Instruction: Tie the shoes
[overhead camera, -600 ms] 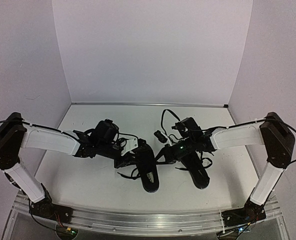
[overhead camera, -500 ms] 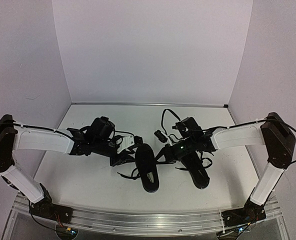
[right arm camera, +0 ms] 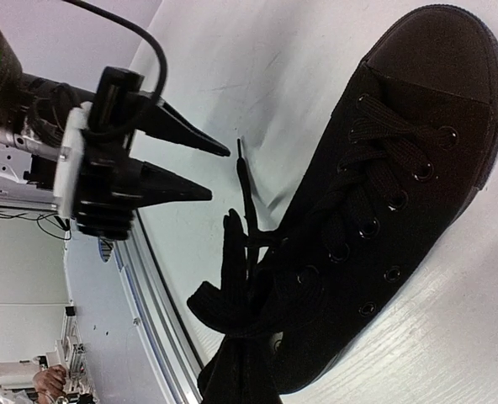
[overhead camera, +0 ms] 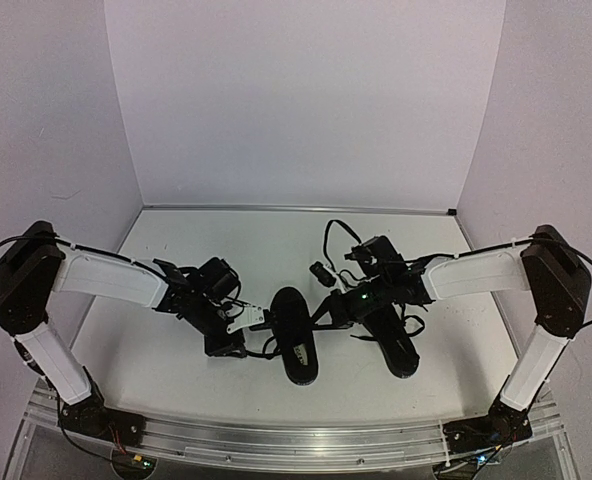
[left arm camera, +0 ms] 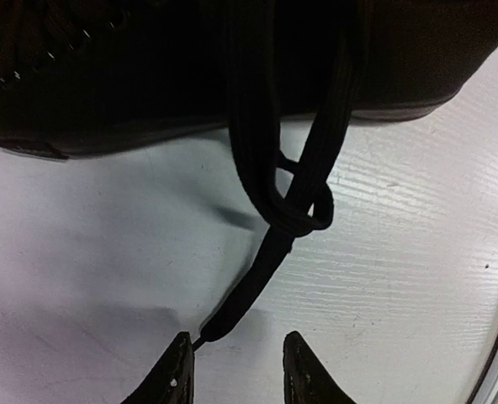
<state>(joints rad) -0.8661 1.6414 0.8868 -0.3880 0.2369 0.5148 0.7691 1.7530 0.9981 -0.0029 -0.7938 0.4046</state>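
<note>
Drawn nearward since earlier, the left pincer (left arm camera: 236, 370) gapes empty beside the left shoe (overhead camera: 291, 320), whose lace end (left arm camera: 224, 318) lies on the bench (left arm camera: 400, 278) just ahead of its fingertips (left arm camera: 180, 370); whether the right pincer (overhead camera: 328, 301) grips is unclear

Top cam overlooks from behind; both wrist cams sit close, sharing one shoe (right arm camera: 384, 210).

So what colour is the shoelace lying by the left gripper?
Black: the lace matches its shoe; clearest in the left wrist view.
</note>
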